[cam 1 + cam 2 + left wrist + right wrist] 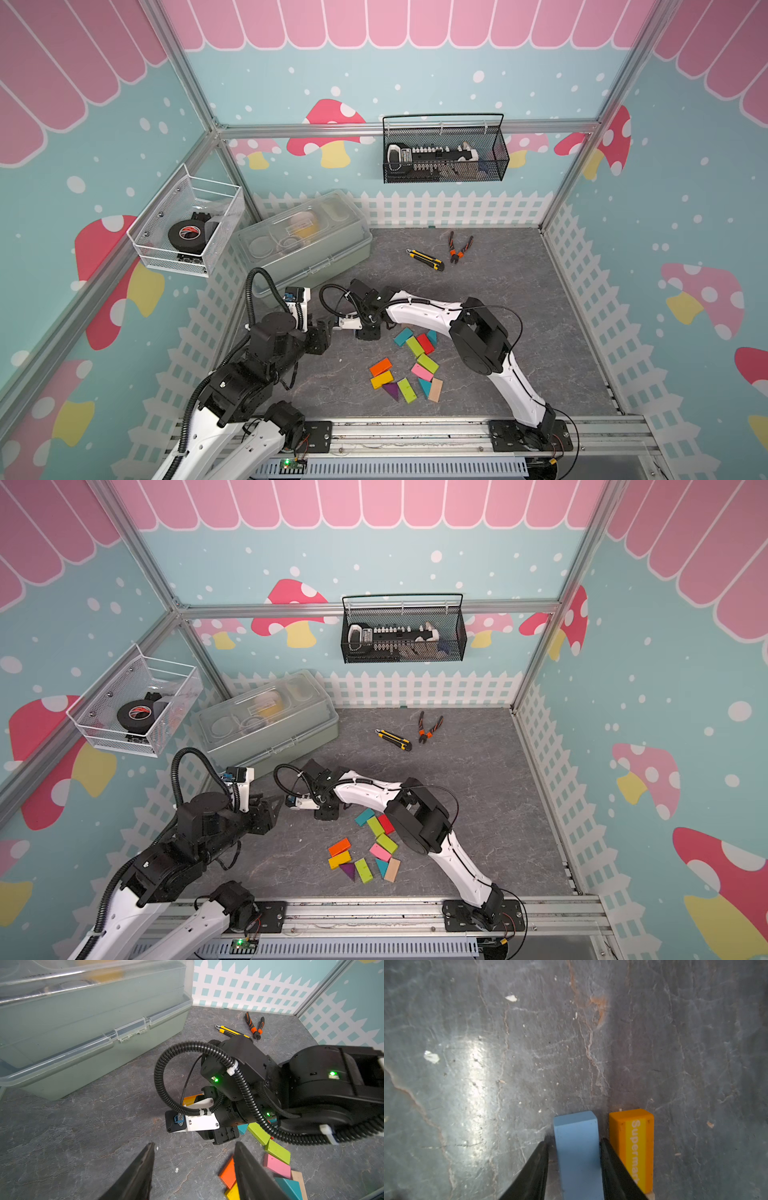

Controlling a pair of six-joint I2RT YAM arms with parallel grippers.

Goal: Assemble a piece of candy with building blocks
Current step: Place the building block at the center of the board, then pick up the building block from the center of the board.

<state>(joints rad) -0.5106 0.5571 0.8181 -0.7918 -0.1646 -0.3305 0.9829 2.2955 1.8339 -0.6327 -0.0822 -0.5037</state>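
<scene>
A: Only the right wrist view shows the light blue block (578, 1155) lying on the table between the right gripper (574, 1147) fingers, a slight gap on one side, beside the orange "Supermarket" block (632, 1145).

B: Right jaws parted slightly, then. And the left gripper (194, 1159)?

A: Apart, holding nothing, near the orange block (228, 1174).

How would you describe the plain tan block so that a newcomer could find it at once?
Start from the grey tabletop and find the loose cluster of painted blocks beside the white right arm. At the cluster's front right corner lies the plain tan block, touching a teal wedge. It alone is bare, unpainted wood.
</scene>
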